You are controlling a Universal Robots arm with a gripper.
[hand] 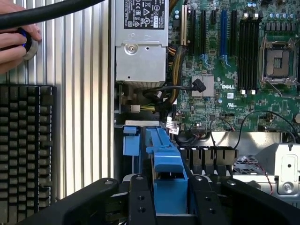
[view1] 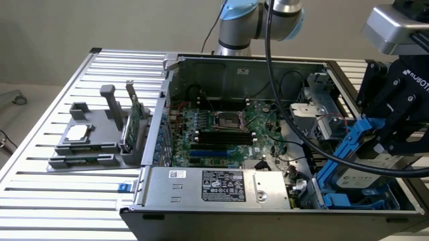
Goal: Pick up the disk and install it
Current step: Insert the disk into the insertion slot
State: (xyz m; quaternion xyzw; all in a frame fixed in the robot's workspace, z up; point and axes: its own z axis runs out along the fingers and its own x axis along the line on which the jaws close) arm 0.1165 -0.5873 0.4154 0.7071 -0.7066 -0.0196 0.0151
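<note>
The disk (view1: 367,173) is a silver-grey drive with a white label and blue carrier rails. It hangs tilted, on edge, at the exterior view's right, over the front right corner of the open computer case (view1: 221,65). My black gripper (view1: 394,143) is shut on its upper part from above. In the wrist view, a blue rail of the disk (hand: 165,154) runs between my two black fingers (hand: 140,199), and my gripper (hand: 170,199) clamps it. Its lower end sits just above the blue drive bay (view1: 352,205) in the case.
The case holds a green motherboard (view1: 221,133), a grey power supply (view1: 214,187) and loose cables. A grey holder (view1: 94,143) with a green card and a silver square piece stands at the exterior view's left. A keyboard (hand: 26,145) and a person's hand (hand: 14,44) lie beside the case.
</note>
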